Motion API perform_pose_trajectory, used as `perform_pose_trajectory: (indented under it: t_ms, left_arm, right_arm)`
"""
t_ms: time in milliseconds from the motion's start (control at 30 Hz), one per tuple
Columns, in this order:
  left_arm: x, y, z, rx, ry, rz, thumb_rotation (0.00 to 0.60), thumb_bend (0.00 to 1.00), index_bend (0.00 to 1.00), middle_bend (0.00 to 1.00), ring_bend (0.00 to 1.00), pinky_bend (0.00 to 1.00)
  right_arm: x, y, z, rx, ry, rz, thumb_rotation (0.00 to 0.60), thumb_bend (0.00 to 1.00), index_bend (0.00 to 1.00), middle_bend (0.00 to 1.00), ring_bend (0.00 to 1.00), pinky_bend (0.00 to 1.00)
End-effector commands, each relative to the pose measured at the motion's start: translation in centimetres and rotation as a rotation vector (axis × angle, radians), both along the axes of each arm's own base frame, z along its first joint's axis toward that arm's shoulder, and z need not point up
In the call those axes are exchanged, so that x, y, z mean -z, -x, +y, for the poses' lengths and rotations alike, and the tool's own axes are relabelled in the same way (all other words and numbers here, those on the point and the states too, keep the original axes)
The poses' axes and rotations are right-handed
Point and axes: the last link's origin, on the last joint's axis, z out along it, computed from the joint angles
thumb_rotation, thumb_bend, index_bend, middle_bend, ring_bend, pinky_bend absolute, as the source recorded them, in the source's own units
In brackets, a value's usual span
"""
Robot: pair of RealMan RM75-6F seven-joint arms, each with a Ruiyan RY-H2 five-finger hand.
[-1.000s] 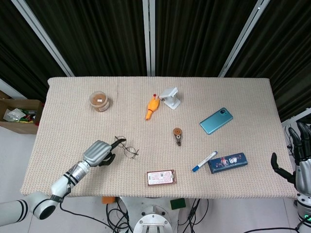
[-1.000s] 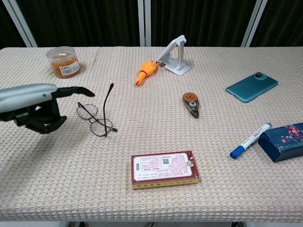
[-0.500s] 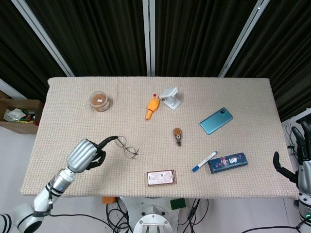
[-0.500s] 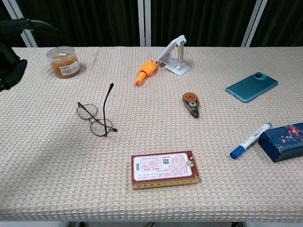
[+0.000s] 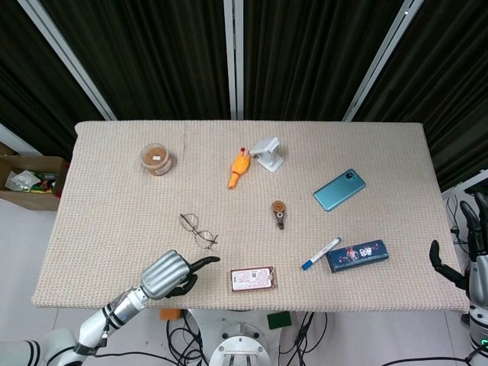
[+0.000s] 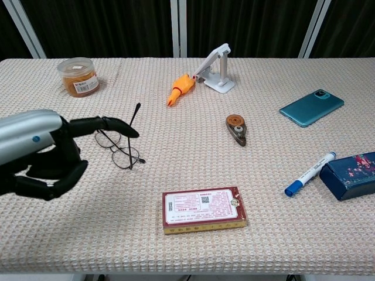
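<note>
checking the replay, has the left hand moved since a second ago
Yes. In the head view the left hand has shifted toward the table's near edge and rightward, from beside the glasses to left of the red card box.

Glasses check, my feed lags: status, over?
Left hand empty, curled, one finger out. Right hand off table edge. Glasses flat on cloth, untouched. Nothing between.

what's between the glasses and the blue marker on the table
In the head view, the brown tape dispenser lies between the glasses and the blue marker, slightly above the straight line; the rest is bare cloth.
</note>
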Motion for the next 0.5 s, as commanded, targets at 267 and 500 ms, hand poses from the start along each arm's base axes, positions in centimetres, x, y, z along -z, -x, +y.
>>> perform_pose_trajectory:
  t_ms: [267,500]
  left_arm:
    - [3.3,0.1,1.5,-0.066,0.067,0.07,0.6,0.64,0.14,1.0,0.9,0.94]
    - [3.1,0.7,2.9,-0.127,0.066,0.059,0.6,0.64,0.12,1.0,0.9,0.94]
  right_arm:
    - [0.4,0.4,-0.2,0.014,-0.011,-0.005,0.462,0.5,0.0,0.0,0.0,0.0]
    - [0.4,0.7,-0.2,0.018,-0.009,-0.006,0.461,0.5,0.0,0.0,0.0,0.0]
